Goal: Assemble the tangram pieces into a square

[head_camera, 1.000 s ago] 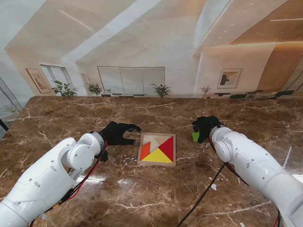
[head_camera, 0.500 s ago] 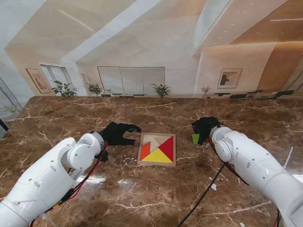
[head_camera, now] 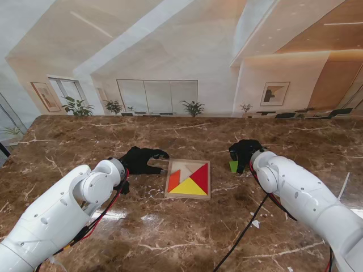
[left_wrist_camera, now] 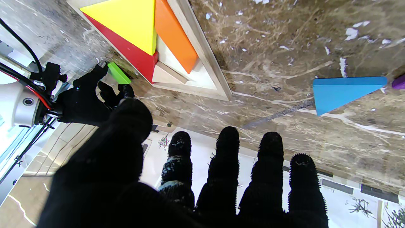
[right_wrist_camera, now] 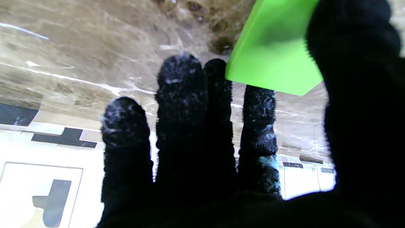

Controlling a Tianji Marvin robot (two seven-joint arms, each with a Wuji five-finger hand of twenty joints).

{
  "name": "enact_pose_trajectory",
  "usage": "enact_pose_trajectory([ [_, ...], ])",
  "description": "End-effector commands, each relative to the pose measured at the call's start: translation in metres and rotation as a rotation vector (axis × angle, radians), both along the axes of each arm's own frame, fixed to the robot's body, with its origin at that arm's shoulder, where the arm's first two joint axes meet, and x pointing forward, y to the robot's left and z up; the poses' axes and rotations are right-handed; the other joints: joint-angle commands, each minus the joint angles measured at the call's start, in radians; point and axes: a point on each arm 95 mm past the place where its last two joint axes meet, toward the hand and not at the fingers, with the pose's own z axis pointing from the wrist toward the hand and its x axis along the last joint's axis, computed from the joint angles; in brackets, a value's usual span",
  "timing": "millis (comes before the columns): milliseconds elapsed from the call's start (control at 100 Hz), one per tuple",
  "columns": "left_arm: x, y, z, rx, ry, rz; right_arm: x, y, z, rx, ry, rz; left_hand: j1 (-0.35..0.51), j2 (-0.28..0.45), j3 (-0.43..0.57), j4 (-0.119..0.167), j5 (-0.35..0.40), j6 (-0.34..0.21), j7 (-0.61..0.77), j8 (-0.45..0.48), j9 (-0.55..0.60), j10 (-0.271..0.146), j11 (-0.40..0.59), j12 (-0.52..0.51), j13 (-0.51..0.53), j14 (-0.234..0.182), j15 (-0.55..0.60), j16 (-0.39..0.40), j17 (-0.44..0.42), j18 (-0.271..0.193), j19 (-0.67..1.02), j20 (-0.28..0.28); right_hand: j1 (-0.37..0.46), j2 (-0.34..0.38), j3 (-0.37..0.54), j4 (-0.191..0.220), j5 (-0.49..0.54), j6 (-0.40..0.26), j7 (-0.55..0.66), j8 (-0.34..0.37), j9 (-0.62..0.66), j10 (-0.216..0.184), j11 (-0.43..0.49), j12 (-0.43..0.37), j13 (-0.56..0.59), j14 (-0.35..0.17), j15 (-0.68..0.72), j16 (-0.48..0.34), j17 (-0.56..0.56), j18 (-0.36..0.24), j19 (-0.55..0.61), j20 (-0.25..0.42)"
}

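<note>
While the right hand (head_camera: 245, 153) has edged barely to the left since a second ago, it is closing its thumb and fingers on the bright green tangram piece (head_camera: 234, 165), flat and sharp-cornered, still on the marble desk (head_camera: 170, 226). Left hand (head_camera: 139, 160) hasn't budged: fingers spread, holding nothing, hovering beside the wooden tray (head_camera: 188, 195). Inside that tray sit yellow (head_camera: 189, 187), red (head_camera: 199, 175) and orange (head_camera: 173, 181) pieces. Out past the left fingers, a blue triangle (left_wrist_camera: 341, 92) lies loose.
</note>
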Motion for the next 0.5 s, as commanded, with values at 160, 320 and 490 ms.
enact_pose_trajectory([
  [160, -0.0009, 0.0012, -0.0026, 0.002, 0.002, 0.005, -0.0107, -0.0027, -0.0187, -0.007, 0.062, -0.014, 0.024, 0.027, -0.021, 0.018, 0.024, -0.016, -0.005, -0.017, -0.001, -0.004, -0.011, -0.006, -0.009, -0.002, -0.011, -0.001, -0.018, 0.011, -0.023, 0.031, 0.151, 0.057, 0.073, 0.071, 0.130, -0.127, 0.074, -0.035, 0.185, -0.064, 0.106, 0.123, 0.076, -0.018, 0.085, 0.040, 0.043, 0.032, 0.064, 0.003],
  [320, -0.0004, 0.0013, -0.0028, 0.002, 0.001, 0.006, -0.0114, -0.0032, -0.0193, -0.003, 0.068, -0.013, 0.024, 0.027, -0.022, 0.019, 0.023, -0.016, -0.006, -0.018, -0.002, -0.005, -0.012, -0.006, -0.008, -0.004, -0.010, -0.001, -0.019, 0.012, -0.026, 0.031, 0.156, 0.046, 0.073, 0.071, 0.124, -0.062, -0.068, -0.089, 0.216, -0.075, 0.114, 0.131, 0.074, -0.013, 0.103, 0.051, 0.049, 0.026, 0.069, -0.002],
  [490, -0.0002, 0.0015, -0.0032, 0.003, 0.002, 0.005, -0.0117, -0.0037, -0.0200, 0.003, 0.074, -0.012, 0.024, 0.027, -0.023, 0.019, 0.025, -0.016, -0.007, -0.018, -0.003, -0.004, -0.012, -0.006, -0.010, -0.002, -0.011, -0.001, -0.019, 0.010, -0.030, 0.031, 0.160, 0.062, 0.073, 0.075, 0.170, -0.038, -0.166, -0.090, 0.232, -0.059, 0.117, 0.142, 0.075, -0.005, 0.111, 0.056, 0.049, 0.020, 0.070, -0.006],
])
